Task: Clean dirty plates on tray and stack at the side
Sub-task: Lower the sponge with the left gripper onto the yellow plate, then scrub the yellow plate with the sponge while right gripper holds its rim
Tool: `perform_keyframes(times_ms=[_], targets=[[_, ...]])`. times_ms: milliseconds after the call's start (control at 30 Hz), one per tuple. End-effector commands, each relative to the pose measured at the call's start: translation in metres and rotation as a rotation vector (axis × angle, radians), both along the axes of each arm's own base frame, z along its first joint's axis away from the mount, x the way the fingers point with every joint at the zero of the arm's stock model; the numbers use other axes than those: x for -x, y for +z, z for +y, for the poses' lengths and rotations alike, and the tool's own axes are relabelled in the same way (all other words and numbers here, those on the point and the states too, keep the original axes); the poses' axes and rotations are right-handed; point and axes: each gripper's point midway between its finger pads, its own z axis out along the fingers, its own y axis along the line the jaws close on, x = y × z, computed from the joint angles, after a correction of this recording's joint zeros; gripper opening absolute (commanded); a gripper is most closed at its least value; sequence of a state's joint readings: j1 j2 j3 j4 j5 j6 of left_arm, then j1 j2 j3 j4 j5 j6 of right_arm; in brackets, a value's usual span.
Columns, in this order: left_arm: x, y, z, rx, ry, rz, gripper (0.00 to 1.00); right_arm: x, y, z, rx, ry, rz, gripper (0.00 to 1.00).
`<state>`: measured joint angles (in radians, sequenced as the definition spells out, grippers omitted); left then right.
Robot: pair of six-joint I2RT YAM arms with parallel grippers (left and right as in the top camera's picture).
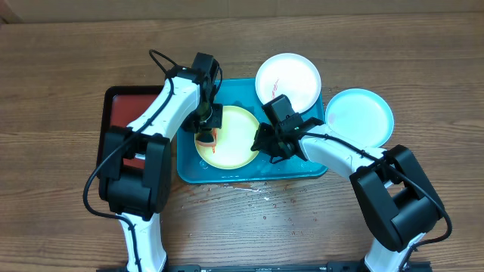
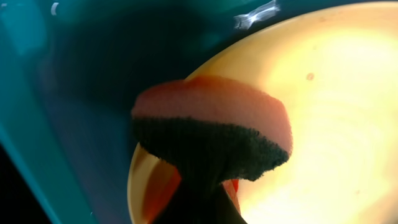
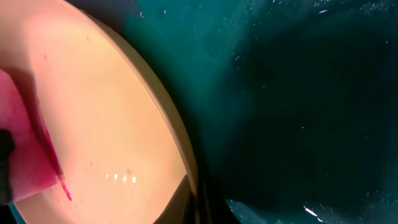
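The pale green plate [image 1: 234,140] lies in the turquoise tray [image 1: 302,168], with a red-orange smear by its left rim. My left gripper [image 1: 206,130] is shut on a sponge [image 2: 211,124], orange with a dark scouring side, and presses it on the plate's left edge [image 2: 336,124]. My right gripper [image 1: 266,143] is shut on the plate's right rim [image 3: 106,112]; a finger shows on each side of the rim [image 3: 193,199]. The white plate [image 1: 287,79], with red smears, overlaps the tray's back right corner. The pale blue plate [image 1: 359,117] lies on the table to the right of the tray.
A dark red, black-rimmed tray [image 1: 121,109] lies left of the turquoise tray, under my left arm. Water drops [image 1: 257,189] lie on the wooden table in front of the tray. The tray floor looks wet in the right wrist view [image 3: 298,93].
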<state>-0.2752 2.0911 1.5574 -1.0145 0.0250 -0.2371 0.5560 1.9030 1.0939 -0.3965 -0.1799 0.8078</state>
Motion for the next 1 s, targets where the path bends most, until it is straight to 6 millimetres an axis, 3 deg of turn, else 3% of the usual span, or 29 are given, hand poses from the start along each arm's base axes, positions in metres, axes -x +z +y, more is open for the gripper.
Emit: perform_keyframes(times_ms=[0,400,700,967], targets=[[0.003,-0.017,-0.002,-0.023,-0.070,0.029,0.04,0.000,-0.008,-0.002,0.021,-0.008,0.012,0.04],[0.013,-0.030,-0.027,-0.010,-0.167,0.056,0.04,-0.001,-0.008,-0.002,0.022,-0.002,0.008,0.04],[0.033,-0.013,-0.095,0.423,-0.444,0.085,0.04,-0.001,-0.008,-0.003,0.023,-0.002,0.008,0.04],[0.030,0.004,-0.103,0.491,-0.506,0.067,0.04,-0.001,-0.008,-0.003,0.023,-0.002,0.008,0.04]])
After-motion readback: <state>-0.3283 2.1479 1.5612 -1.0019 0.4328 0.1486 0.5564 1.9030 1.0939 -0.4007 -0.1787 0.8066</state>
